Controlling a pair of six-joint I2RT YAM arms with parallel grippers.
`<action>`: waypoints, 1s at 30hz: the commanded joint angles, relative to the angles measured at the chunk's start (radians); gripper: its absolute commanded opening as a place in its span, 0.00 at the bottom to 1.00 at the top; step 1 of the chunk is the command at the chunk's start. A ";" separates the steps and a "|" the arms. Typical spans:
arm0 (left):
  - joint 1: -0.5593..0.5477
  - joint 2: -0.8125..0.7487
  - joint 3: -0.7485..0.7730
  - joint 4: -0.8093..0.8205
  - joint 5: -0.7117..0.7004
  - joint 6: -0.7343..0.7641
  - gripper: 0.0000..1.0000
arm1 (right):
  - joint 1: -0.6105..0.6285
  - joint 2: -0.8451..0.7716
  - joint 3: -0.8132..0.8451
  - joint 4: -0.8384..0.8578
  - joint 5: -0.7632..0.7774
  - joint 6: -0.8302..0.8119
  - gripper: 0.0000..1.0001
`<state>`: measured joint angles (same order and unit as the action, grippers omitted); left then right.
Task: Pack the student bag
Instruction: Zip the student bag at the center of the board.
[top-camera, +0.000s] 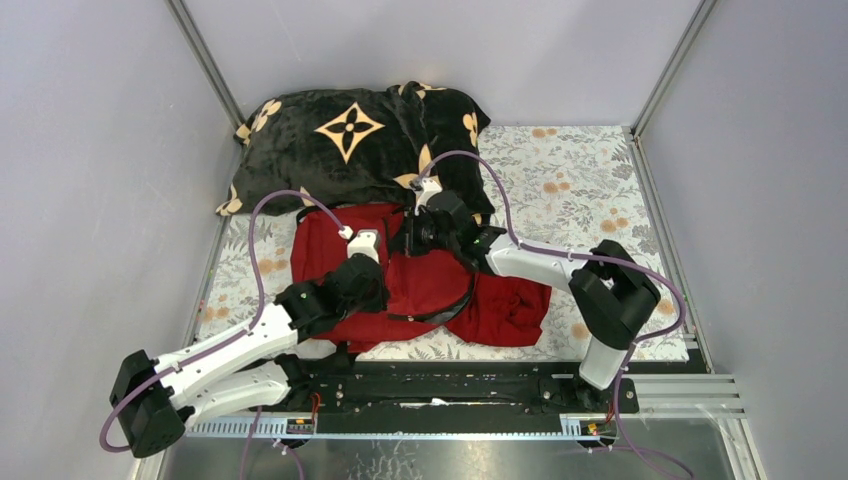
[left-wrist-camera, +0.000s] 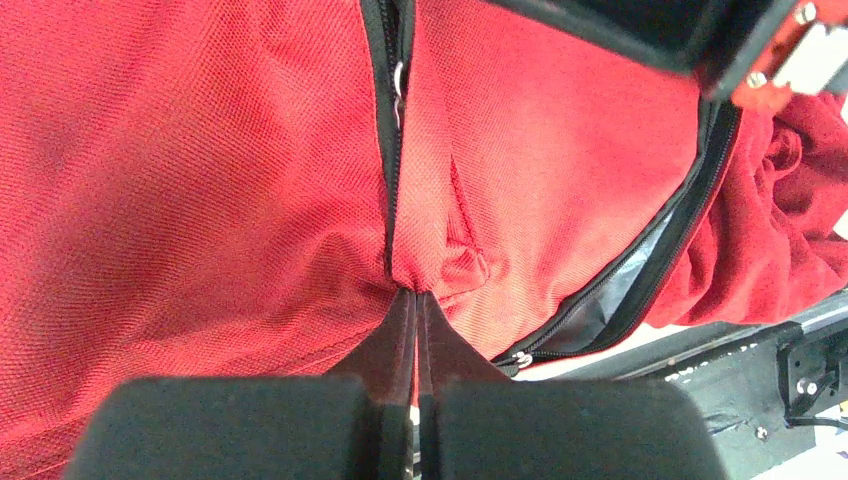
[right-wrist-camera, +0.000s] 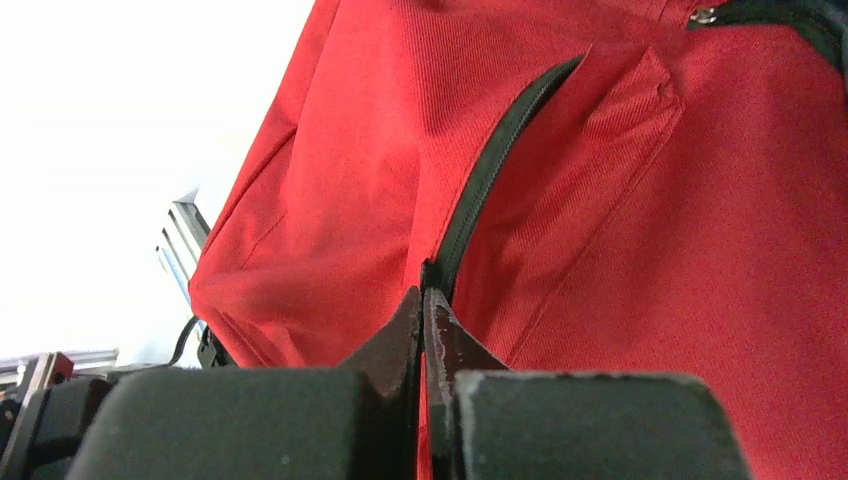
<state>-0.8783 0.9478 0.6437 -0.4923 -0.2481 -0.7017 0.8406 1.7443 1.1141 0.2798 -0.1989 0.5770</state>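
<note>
I see the student bag (top-camera: 420, 285) lying mid-table on the floral tablecloth (top-camera: 580, 170), its far edge against the black flower-print blanket (top-camera: 350, 140). Left gripper (left-wrist-camera: 413, 292): jaws pressed together, pinching a pucker of red fabric at a zipper (left-wrist-camera: 392, 150) end. Right gripper (right-wrist-camera: 424, 292): jaws together too, nipping the bag at another zipper line. A darker red cloth (top-camera: 515, 305) touches the bag's right side.

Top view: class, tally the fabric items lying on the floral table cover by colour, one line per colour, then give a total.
Red: 2, the student bag and the smaller dark-red cloth
Black: 1, the plush blanket with tan flower motifs
Total: 3
</note>
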 joint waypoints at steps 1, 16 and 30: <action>-0.007 -0.016 -0.019 -0.024 0.114 -0.007 0.00 | -0.031 0.017 0.095 0.080 0.094 -0.024 0.00; -0.010 -0.056 -0.037 -0.071 0.204 -0.066 0.00 | -0.064 0.161 0.315 0.019 0.193 -0.094 0.00; -0.020 -0.092 -0.069 -0.077 0.213 -0.107 0.00 | -0.076 0.366 0.527 -0.008 0.320 -0.079 0.00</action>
<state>-0.8764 0.8680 0.5949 -0.5350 -0.1265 -0.7803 0.7811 2.0735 1.5490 0.2115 0.0174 0.5064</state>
